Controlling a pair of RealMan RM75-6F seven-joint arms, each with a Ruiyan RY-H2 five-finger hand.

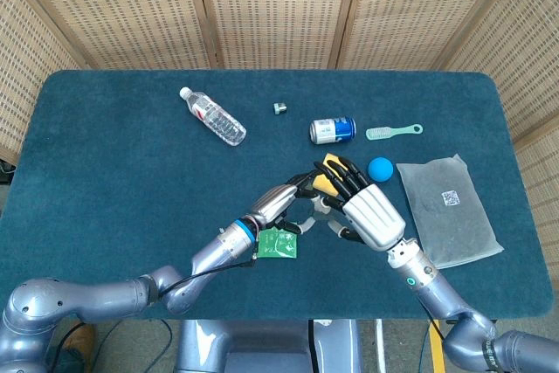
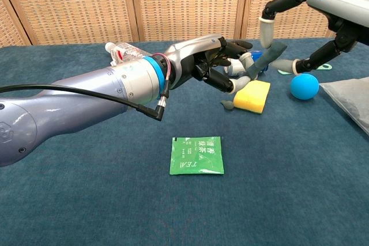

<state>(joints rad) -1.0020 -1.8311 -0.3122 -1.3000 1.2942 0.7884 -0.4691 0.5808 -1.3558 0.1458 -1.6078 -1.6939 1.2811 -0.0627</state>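
My left hand [image 2: 202, 64] reaches in from the left and grips a slim grey-green strip [image 2: 266, 60] that slants up to the right above a yellow sponge [image 2: 252, 96]. Another grey-green piece lies by the sponge's left edge. My right hand [image 2: 311, 4] hovers above with its fingers spread. A fingertip [image 2: 266, 31] and the thumb flank the strip's upper end without clearly closing on it. In the head view the left hand [image 1: 279, 201] and right hand [image 1: 371, 214] meet over the sponge [image 1: 327, 181], and the strip is mostly hidden.
A green tea packet [image 2: 196, 155] lies flat in front of the hands. A blue ball [image 1: 380, 168] and a clear plastic bag [image 1: 448, 207] lie to the right. Further back are a water bottle [image 1: 212, 117], a can [image 1: 333, 130], a green brush [image 1: 393, 132] and a small cap-like piece [image 1: 279, 109].
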